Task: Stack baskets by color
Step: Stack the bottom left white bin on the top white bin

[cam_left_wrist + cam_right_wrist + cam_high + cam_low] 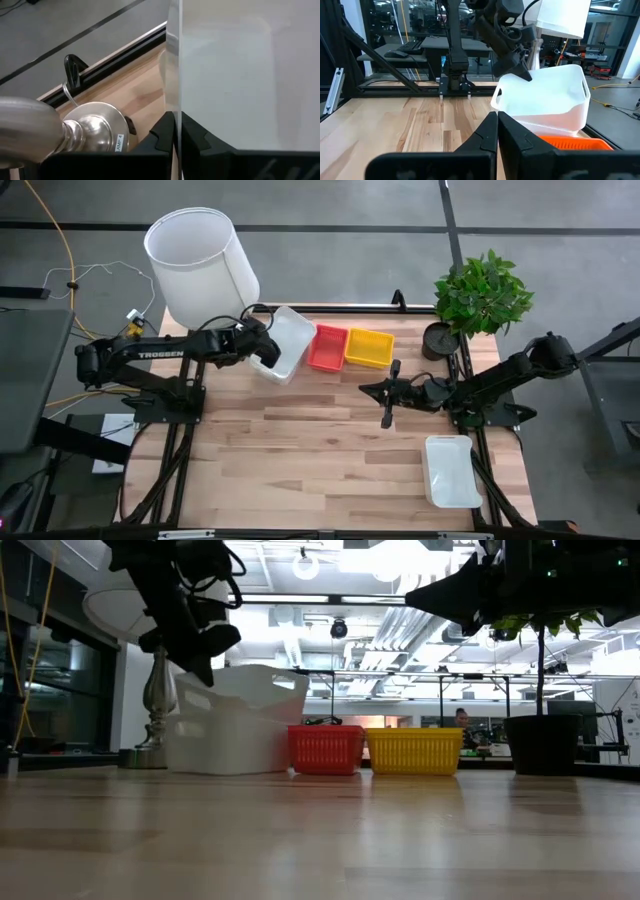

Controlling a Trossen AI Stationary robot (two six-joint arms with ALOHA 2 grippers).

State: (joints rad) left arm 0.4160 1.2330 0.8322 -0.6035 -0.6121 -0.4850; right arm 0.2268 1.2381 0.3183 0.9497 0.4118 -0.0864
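Our surface [330, 450] is a pale wood-plank top, with a white lampshade [200, 265] on a silver lamp base [95, 132] at the far left corner and a potted plant [480, 295] at the far right.

Along the far edge sit three baskets in a row: a white basket [288, 342], a red basket [328, 347] beside it and a yellow basket [369, 348] touching the red one. A second white basket [452, 470] lies well apart, near the front right edge. So we count three white, one red and one yellow in view; whether any is already a nested stack we cannot tell.

Our left tool [268, 356] is pinched shut on the thin wall of another white basket, and the basket is held tilted, one side raised, over the white one at the row's left end. Our right tool [387, 402] hangs closed and empty over the middle of the surface.

We judge these baskets light, stiff, thin-walled plastic, smooth enough to slip. The rim or side wall is the natural hold; a one-sided pinch will let the basket swing, so slow moves suit it. The cut-out handles at the ends offer another hold.
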